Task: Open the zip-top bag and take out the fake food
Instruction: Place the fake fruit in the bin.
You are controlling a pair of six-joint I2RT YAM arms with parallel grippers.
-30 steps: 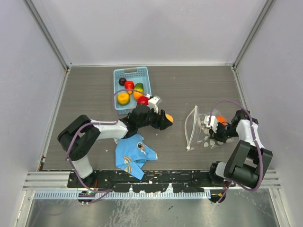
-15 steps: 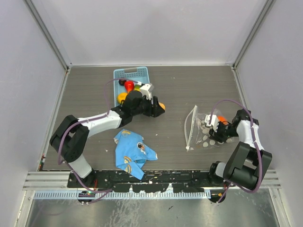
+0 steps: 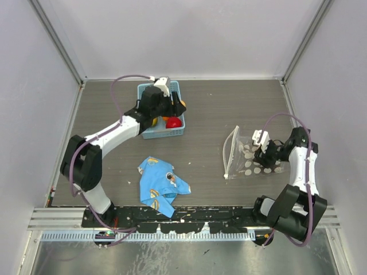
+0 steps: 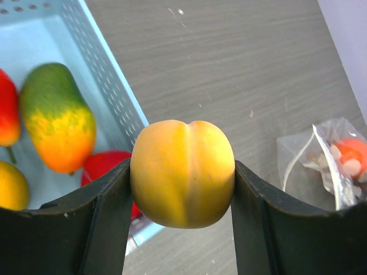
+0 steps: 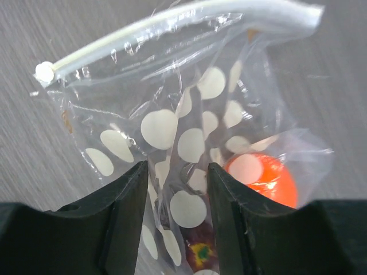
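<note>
Table (image 3: 229,109), fake food (image 5: 262,176) dim behind bag (image 5: 163,129)

Zip-top bag (image 3: 252,159): clear film with white polka dots, lying flat on the tabletop (image 3: 206,114), right of centre. White zip strip (image 3: 230,153) along its left edge, bowed, mouth gaping. A loose fold of film stands between the parted fingers of the right tool (image 5: 175,189).

Fake food: one glossy orange piece (image 5: 261,175) inside the bag, plus a dark piece (image 5: 200,252), only partly visible. A yellow-orange peach (image 4: 182,166) is clamped in the left tool (image 4: 182,189) over the basket (image 4: 109,86) edge. In the basket: a green-to-orange mango (image 4: 57,117), a red piece (image 4: 106,166) and a yellow piece (image 4: 10,186).
</note>
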